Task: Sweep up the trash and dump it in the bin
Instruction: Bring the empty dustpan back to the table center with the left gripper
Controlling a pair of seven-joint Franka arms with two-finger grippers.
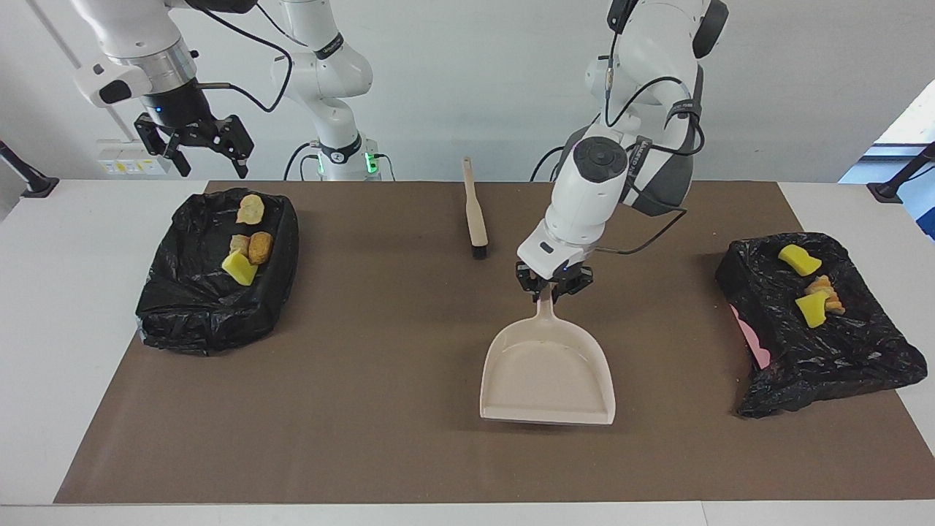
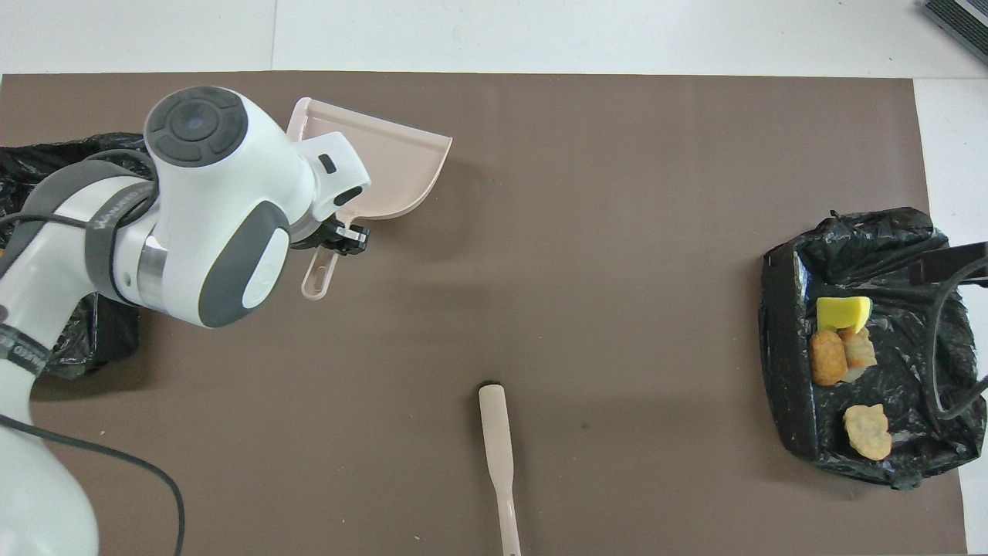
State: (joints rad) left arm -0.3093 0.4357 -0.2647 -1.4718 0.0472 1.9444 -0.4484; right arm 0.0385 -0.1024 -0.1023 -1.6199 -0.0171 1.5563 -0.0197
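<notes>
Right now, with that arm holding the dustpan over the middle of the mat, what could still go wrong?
1. The left gripper pinches the dustpan only by its thin handle, so the pan might twist or slip while it is set down.
2. The brush lies beside the left arm; a swing toward it could knock it.
3. The black bin bag at the left arm's end sags open, so the yellow sponge bits could spill if bumped.

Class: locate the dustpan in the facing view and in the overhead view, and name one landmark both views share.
Facing view: dustpan low and centre, on the brown mat.
Overhead view: dustpan upper left, partly under the left arm.
Shared landmark: the brush, nearer the robots than the dustpan.
</notes>
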